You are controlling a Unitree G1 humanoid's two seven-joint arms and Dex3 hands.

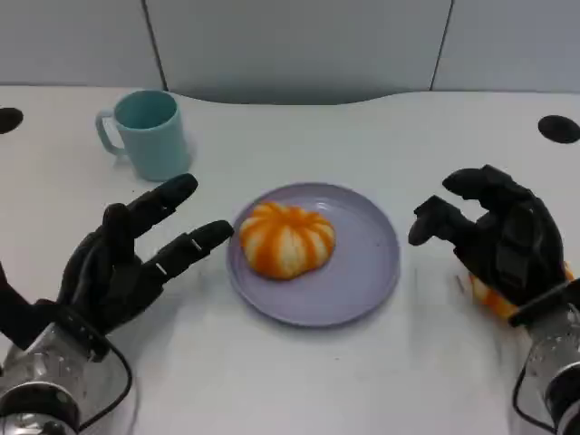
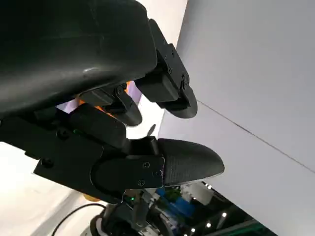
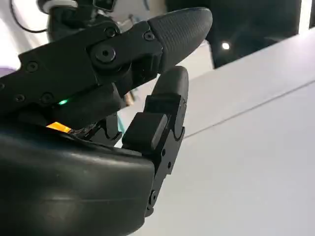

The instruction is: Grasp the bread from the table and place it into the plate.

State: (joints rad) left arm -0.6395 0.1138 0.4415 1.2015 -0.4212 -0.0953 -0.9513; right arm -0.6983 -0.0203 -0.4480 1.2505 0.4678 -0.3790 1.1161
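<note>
Bread (image 1: 285,237) lies on plate (image 1: 362,272); left hand (image 1: 127,258) spread beside it.

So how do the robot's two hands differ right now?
The left hand lies open beside the plate, fingers stretched toward it and holding nothing. The right hand is curled, with something orange under it, whether gripped I cannot tell. Both are black, on silver forearms.

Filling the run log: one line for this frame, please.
bread: on plate | second bread: on table, under right hand | left hand: open, beside plate | mug: upright, far left
</note>
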